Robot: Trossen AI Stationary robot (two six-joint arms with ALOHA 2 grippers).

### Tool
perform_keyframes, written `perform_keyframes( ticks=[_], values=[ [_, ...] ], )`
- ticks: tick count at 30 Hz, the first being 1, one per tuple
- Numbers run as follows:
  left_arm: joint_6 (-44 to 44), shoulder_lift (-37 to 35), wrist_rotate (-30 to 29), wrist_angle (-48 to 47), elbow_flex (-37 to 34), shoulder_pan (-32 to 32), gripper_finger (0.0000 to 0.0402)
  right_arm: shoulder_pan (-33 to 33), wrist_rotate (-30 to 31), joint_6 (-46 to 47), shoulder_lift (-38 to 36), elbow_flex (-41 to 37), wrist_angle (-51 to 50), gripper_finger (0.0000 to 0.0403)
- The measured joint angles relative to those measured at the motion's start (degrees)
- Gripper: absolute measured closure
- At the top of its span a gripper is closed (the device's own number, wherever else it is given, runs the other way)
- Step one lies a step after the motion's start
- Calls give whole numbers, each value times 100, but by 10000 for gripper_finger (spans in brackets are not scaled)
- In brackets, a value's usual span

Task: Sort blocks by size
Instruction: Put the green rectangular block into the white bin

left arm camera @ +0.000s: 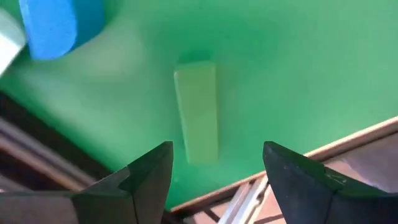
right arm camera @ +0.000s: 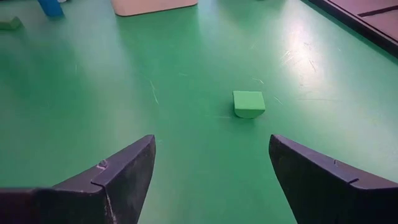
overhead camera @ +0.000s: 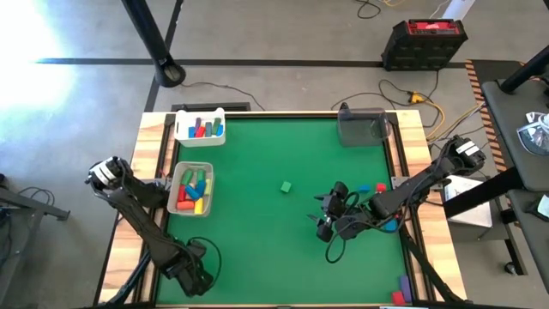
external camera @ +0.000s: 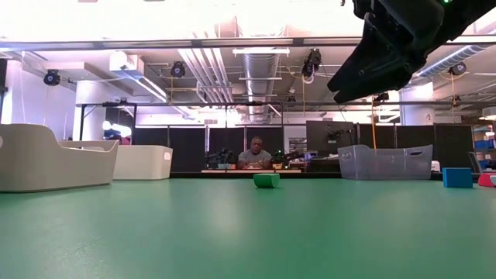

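Here the right gripper (overhead camera: 330, 215) hangs over the mat right of centre in the overhead frame, its two dark fingers (right arm camera: 118, 177) spread wide and grasping nothing. The small green block (overhead camera: 286, 186) lies alone up and to the left of it, near the middle of the green mat (overhead camera: 257, 249). In the right wrist frame the same block (right arm camera: 249, 103) sits ahead of the fingers, a little right of centre and well clear of both tips, so the coming reach looks like a short advance forward with a slight shift toward that side. It is a stubby, nearly cubic piece with no marked long axis, so jaw alignment should matter little. The right arm is plainly the nearer one.

The left gripper (overhead camera: 196, 279) waits at the lower left of the overhead frame, by the mat's near edge, fingers (left arm camera: 140, 180) also parted and empty. Its wrist frame shows a pale green bar (left arm camera: 197, 111) lying flat ahead of the tips, long axis running away from them, with a blue block (left arm camera: 53, 26) at the upper left corner.

Other blocks already fill the white tray (overhead camera: 182, 130) at the upper left and the grey tray (overhead camera: 208, 174) just below it. A blue cube (external camera: 457, 177) rests at the right in the table-level frame.
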Motion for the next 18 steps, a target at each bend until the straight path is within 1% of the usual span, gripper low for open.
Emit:
perform_keyframes(
  ticks=[7, 13, 15, 18],
  values=[
    [-128, 0, 145, 919, -687, -5, 168, 0, -17, -2, 0, 0, -26, 111],
    [-71, -2, 17, 1212, -1039, -2, 171, 0, -17, -2, 0, -3, -136, 117],
    [120, 21, 4, 1209, -1049, -4, 180, 0, -17, -4, 0, -15, -151, 117],
    [367, 118, 48, 1156, -1044, 0, 216, 0, -5, -2, 0, -38, -149, 113]
  ],
)
